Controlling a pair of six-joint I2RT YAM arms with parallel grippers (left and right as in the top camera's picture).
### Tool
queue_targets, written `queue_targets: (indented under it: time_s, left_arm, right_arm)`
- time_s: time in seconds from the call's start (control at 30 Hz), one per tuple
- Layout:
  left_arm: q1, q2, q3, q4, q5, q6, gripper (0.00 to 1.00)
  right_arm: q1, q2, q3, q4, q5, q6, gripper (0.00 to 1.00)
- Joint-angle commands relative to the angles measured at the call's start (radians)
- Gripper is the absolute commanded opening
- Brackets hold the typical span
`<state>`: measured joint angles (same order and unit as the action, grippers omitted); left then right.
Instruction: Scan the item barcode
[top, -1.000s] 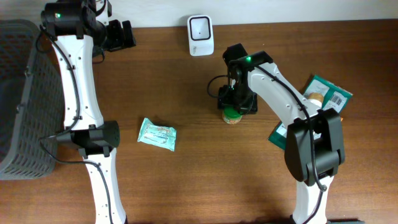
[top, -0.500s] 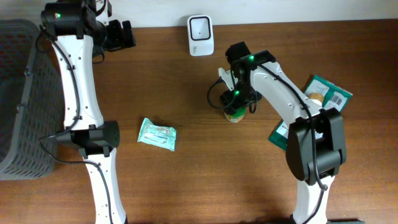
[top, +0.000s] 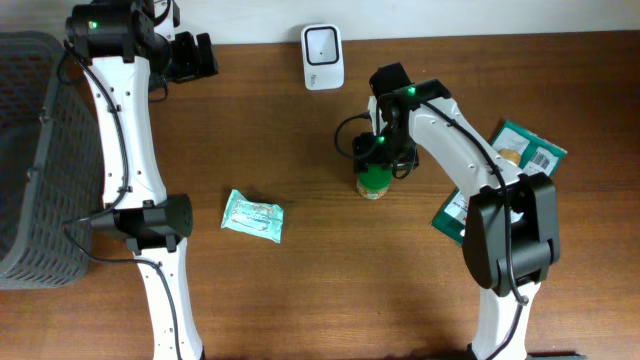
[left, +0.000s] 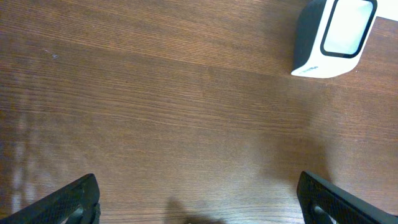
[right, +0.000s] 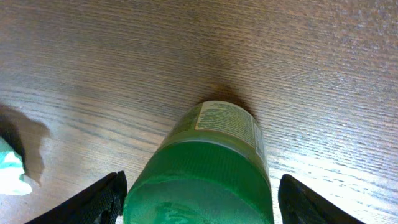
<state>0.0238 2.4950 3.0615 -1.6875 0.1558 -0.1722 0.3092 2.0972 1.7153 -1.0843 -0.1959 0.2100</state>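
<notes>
Right fingers (right: 102, 199) straddle the green ribbed lid of a jar (right: 214, 149), one black finger at each side. One looks flush with the lid and a sliver of wood shows beside the other, so I cannot tell whether they pinch it. That jar stands upright on the counter (top: 300, 290), right of the middle, its pale green label printed in fine text.

Left fingers (left: 71, 199) are spread wide with nothing between them, hanging over bare wood near the far left corner.

A white barcode scanner (top: 322, 43), rounded, with a dark side and a pale glossy window, sits by the far edge. It is apart from the jar, with open wood between them.

A crinkled teal packet (top: 252, 216) lies alone left of centre, with room all round it. Flat green packets (top: 525, 148), one showing a white barcode patch, lie near the right edge, partly hidden by the right arm. A grey lattice basket (top: 25, 150) takes up the left edge. The counter is brown, fine-grained wood with a dull sheen.
</notes>
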Motion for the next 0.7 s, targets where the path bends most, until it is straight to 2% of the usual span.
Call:
queue_targets:
  time_s: [0.0, 0.13, 0.5, 0.67]
  left_arm:
    - [0.003, -0.008, 0.014, -0.001, -0.007, 0.01, 0.99]
    - [0.003, -0.008, 0.014, -0.001, -0.007, 0.01, 0.99]
    - [0.003, -0.008, 0.014, -0.001, -0.007, 0.01, 0.99]
    - [0.003, -0.008, 0.014, -0.001, -0.007, 0.01, 0.99]
  right_arm:
    - [0.012, -0.009, -0.024, 0.004, 0.035, -0.003, 0.75]
    - [0.031, -0.009, -0.024, 0.008, 0.04, -0.1, 0.75]
    - [0.031, -0.01, -0.017, -0.023, 0.076, -0.098, 0.64]
    - [0.031, -0.01, 0.063, -0.078, 0.065, -0.097, 0.6]
